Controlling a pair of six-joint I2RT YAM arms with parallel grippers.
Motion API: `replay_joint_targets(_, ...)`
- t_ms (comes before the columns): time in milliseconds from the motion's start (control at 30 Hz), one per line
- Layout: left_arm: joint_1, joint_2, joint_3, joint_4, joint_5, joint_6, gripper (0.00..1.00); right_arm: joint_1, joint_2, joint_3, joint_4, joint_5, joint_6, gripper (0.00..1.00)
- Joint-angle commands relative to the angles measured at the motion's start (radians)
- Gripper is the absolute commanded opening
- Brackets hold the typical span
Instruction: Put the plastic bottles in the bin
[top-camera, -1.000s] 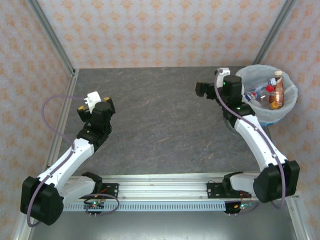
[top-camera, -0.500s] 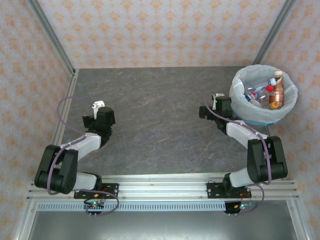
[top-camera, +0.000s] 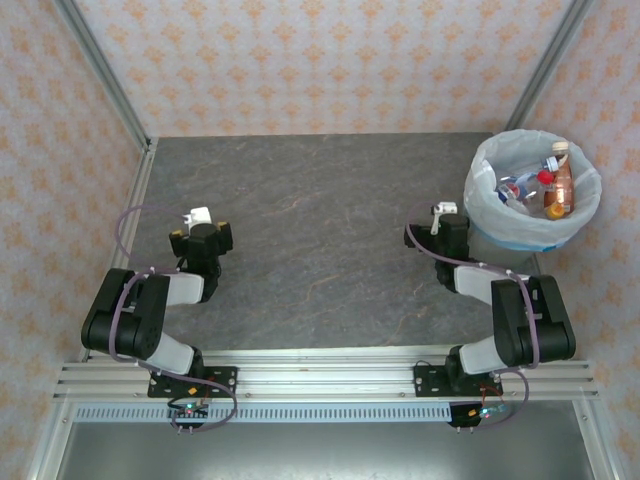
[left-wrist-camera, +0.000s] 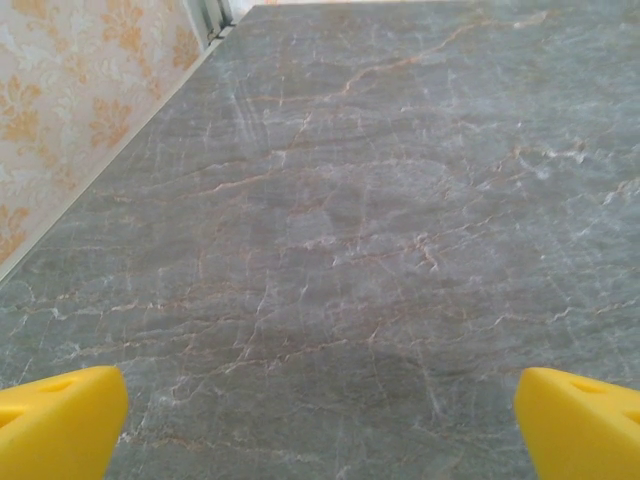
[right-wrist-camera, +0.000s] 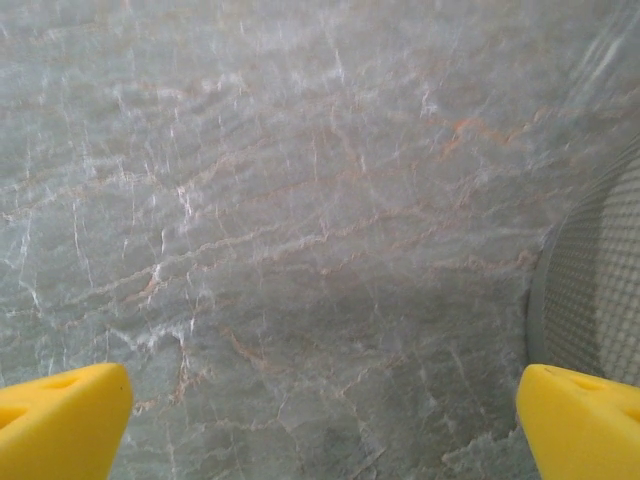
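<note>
The bin (top-camera: 580, 225), a round wastebasket lined with a white bag, stands at the table's far right. Several plastic bottles (top-camera: 545, 190) lie inside it, one orange-labelled with a tan cap, others with red and blue caps. My right gripper (top-camera: 432, 232) rests folded back just left of the bin, open, its yellow fingertips (right-wrist-camera: 60, 420) wide apart over bare marble. The bin's mesh wall (right-wrist-camera: 595, 295) shows at the right edge of the right wrist view. My left gripper (top-camera: 200, 235) is folded back on the left side, open, yellow fingertips (left-wrist-camera: 55, 425) apart over bare table.
The grey marbled tabletop (top-camera: 320, 230) stretches between the arms. Patterned walls and metal frame posts (top-camera: 105, 75) enclose the back and sides. A rail (top-camera: 320, 375) with the arm bases runs along the near edge.
Both arms have folded back toward their bases and lowered. The right gripper drew away from the bin's rim to low beside the bin.
</note>
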Motion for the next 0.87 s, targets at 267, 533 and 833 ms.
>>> replay_joint_targets(267,-0.003,-0.003,0.007,0.071,-0.030,-0.017,1.00,-0.020,0.097,-0.170,0.530,0.076,-0.003,0.99)
replay_joint_targets(533,-0.003,-0.005,0.008,0.064,-0.031,-0.017,1.00,-0.093,0.100,-0.056,0.313,0.072,0.090,0.99)
replay_joint_targets(833,-0.003,-0.005,0.008,0.064,-0.028,-0.017,1.00,-0.094,0.100,-0.052,0.304,0.062,0.087,0.99)
